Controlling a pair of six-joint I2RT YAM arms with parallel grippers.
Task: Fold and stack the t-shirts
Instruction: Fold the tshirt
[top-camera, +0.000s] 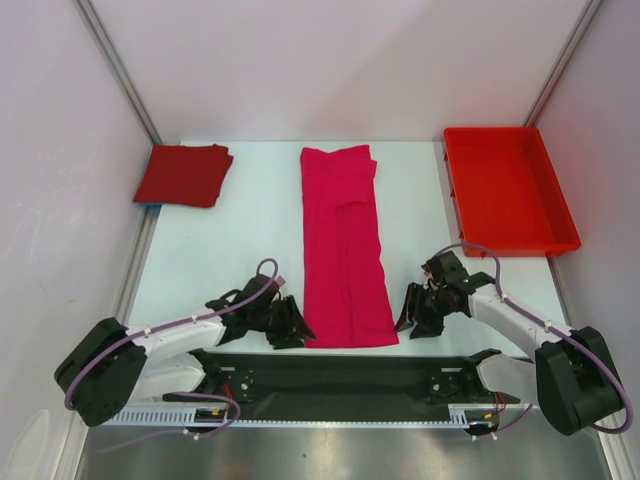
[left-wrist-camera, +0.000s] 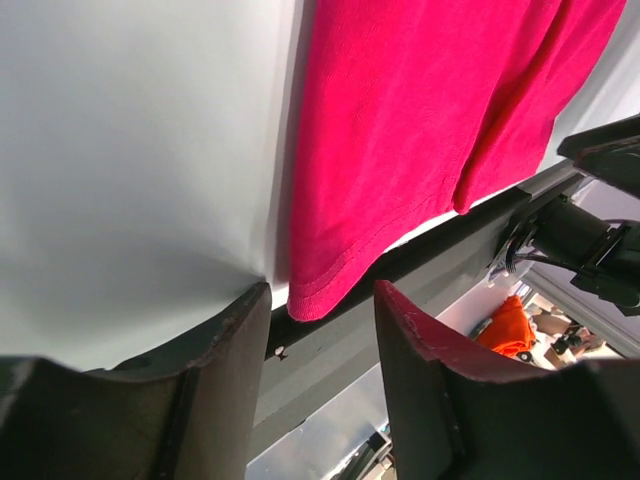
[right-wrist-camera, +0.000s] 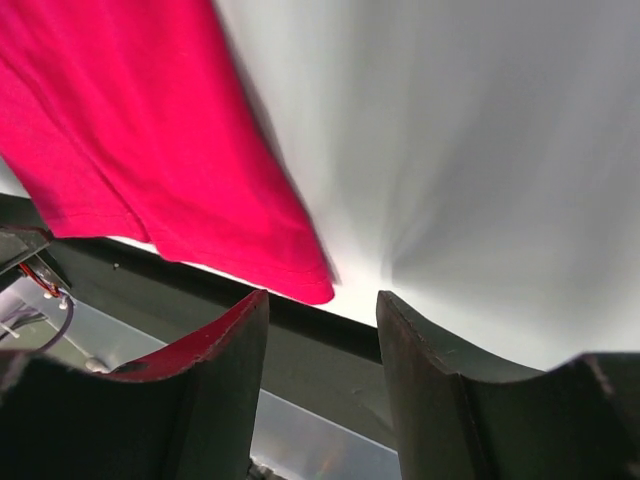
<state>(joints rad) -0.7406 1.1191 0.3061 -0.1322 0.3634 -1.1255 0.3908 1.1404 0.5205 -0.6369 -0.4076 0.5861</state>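
Observation:
The magenta-pink t-shirt (top-camera: 345, 245) lies folded into a long narrow strip down the middle of the table. The crimson t-shirt (top-camera: 184, 174) lies folded in a square at the far left. My left gripper (top-camera: 292, 327) is open and empty just left of the pink shirt's near left corner (left-wrist-camera: 318, 295). My right gripper (top-camera: 410, 315) is open and empty just right of its near right corner (right-wrist-camera: 305, 285). Both corners lie flat ahead of the jaws, untouched.
A rigid red plastic tray (top-camera: 507, 189) stands at the far right. The table's near edge and a dark strip (top-camera: 340, 375) run just on the near side of both grippers. White walls close in the left, right and back.

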